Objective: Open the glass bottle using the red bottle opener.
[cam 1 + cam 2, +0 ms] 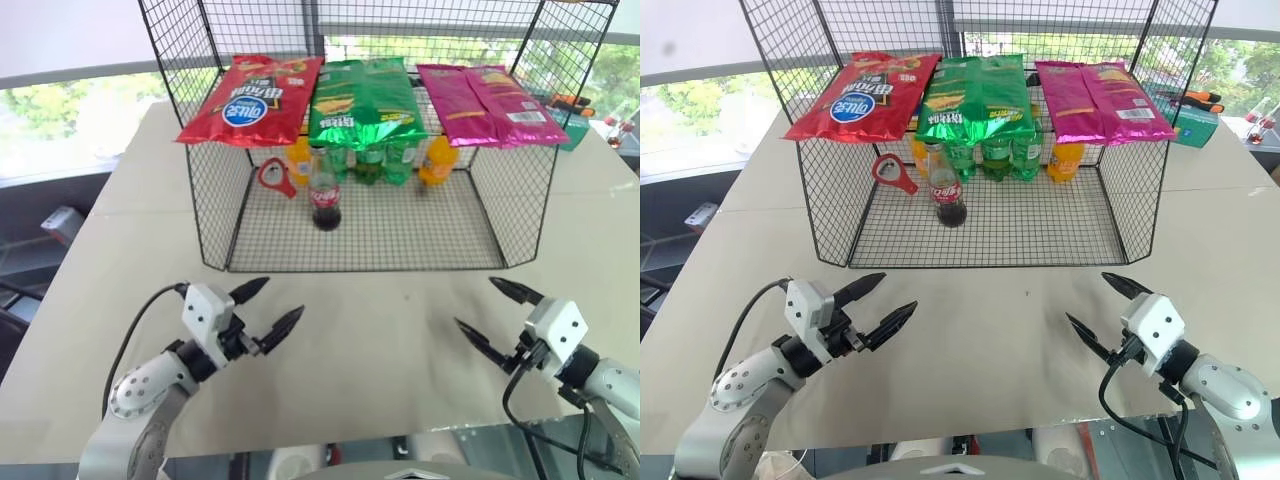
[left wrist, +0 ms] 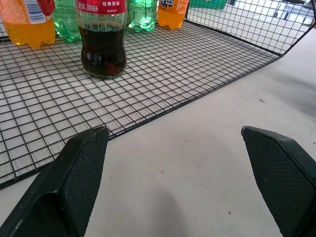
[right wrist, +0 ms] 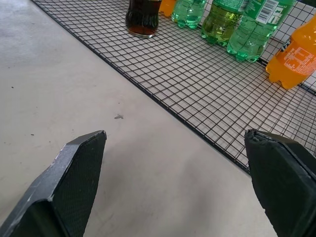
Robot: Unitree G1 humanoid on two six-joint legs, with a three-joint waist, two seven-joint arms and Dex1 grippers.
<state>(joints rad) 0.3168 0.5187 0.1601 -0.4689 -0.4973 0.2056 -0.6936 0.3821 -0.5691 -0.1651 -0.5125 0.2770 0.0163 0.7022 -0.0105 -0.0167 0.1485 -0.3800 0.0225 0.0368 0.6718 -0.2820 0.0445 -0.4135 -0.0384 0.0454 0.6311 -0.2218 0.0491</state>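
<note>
Left claw [image 1: 264, 309] lower left of the head view, fingers spread wide, empty, hovering over the bare tabletop [image 1: 380, 340]. Right claw [image 1: 494, 315] lower right, also spread wide and empty, tips angled in toward the centre. Both well apart from the wire rack [image 1: 360, 235], which sits in the upper middle of the frame.

Glass bottle [image 1: 325, 195] stands upright on the rack's mesh floor, centre-left, near the front of the drink row; dark liquid, red label. In the left wrist view its lower body [image 2: 102, 47] shows beyond the fingers [image 2: 74, 182], on the mesh. Red bottle opener [image 1: 276, 178] is just left of the bottle, against the rack's left mesh wall, ring head uppermost; cannot tell if it hangs or leans.

Behind the bottle: green plastic bottles [image 1: 370, 160] in the middle, an orange soda bottle [image 1: 437, 160] on the right and another orange one on the left, behind the opener. On top of the rack: red snack bag [image 1: 255, 100] left, green snack bag [image 1: 365, 100] middle, pink snack bag [image 1: 490, 105] right.
</note>
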